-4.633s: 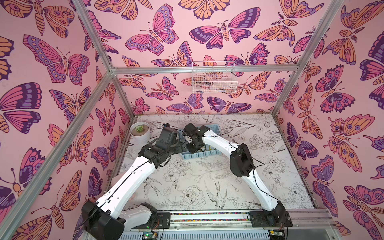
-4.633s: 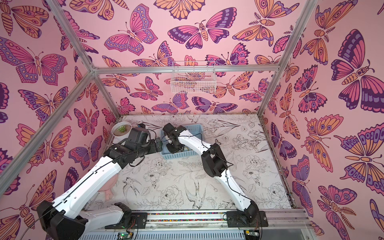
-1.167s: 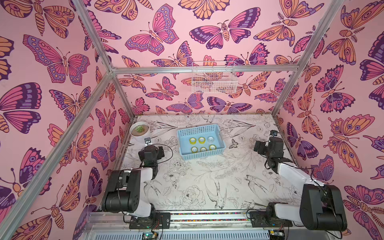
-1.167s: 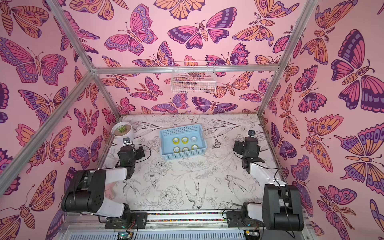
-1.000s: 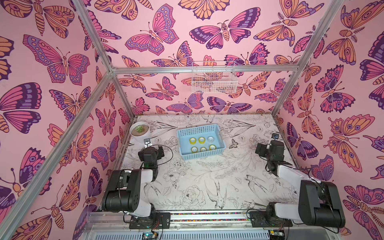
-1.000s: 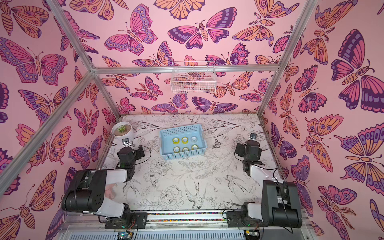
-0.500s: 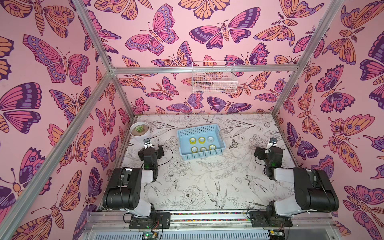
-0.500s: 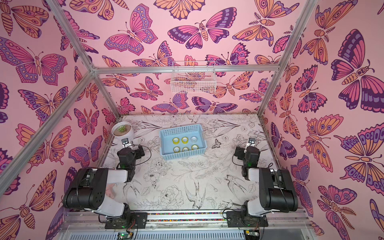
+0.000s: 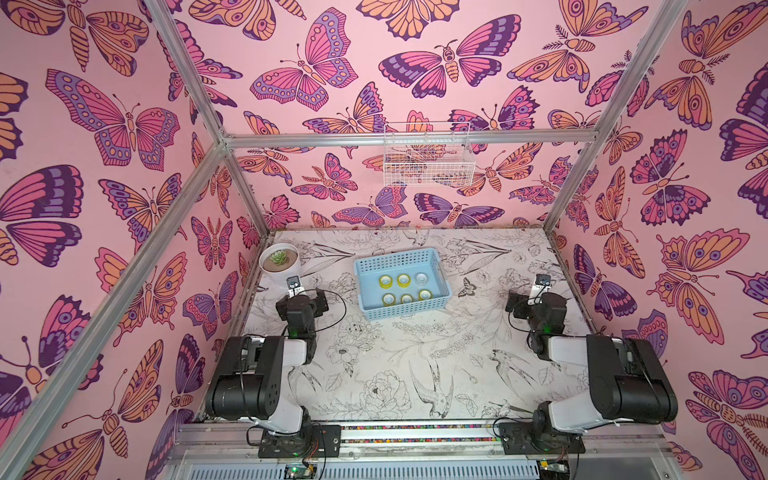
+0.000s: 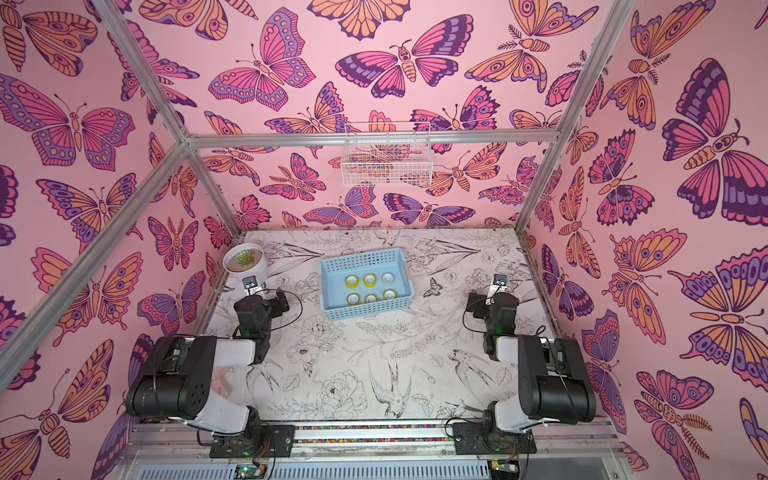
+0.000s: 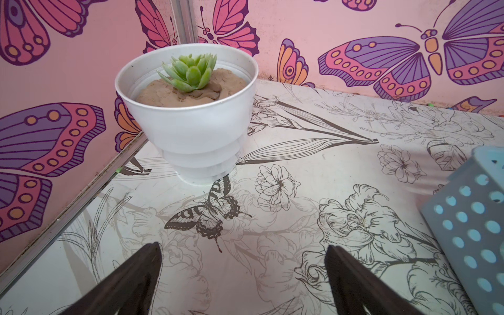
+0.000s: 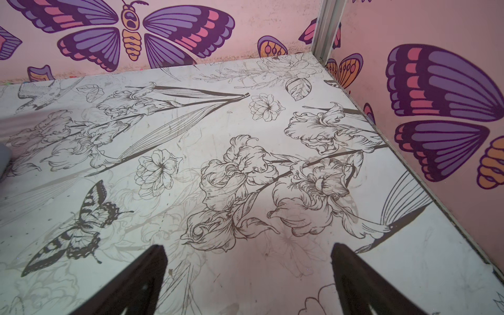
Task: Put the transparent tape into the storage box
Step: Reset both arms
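The storage box (image 9: 409,309), a light blue lattice basket, sits on the flower-printed table towards the back, in both top views (image 10: 368,309). On its floor lie several rolls of transparent tape in two rows: yellow-tinted ones (image 9: 385,282) (image 10: 351,281) and one colourless roll (image 9: 421,278). My left gripper (image 9: 303,296) rests folded back, left of the box. In the left wrist view it (image 11: 244,246) is open over bare table, with a box corner (image 11: 469,218) to one side. My right gripper (image 9: 536,297) is folded back at the right wall and open (image 12: 246,248), with nothing between its fingers.
A white plant pot (image 9: 278,259) with a green succulent stands in the back left corner, just ahead of the left gripper (image 11: 191,109). A white wire basket (image 9: 428,160) hangs on the back wall. Pink butterfly walls and aluminium posts close in three sides.
Both arms, earlier stretched over the box, have drawn back to the sides. In the last second the right arm folded fully down; the left arm barely moved. The rolls have not shifted.
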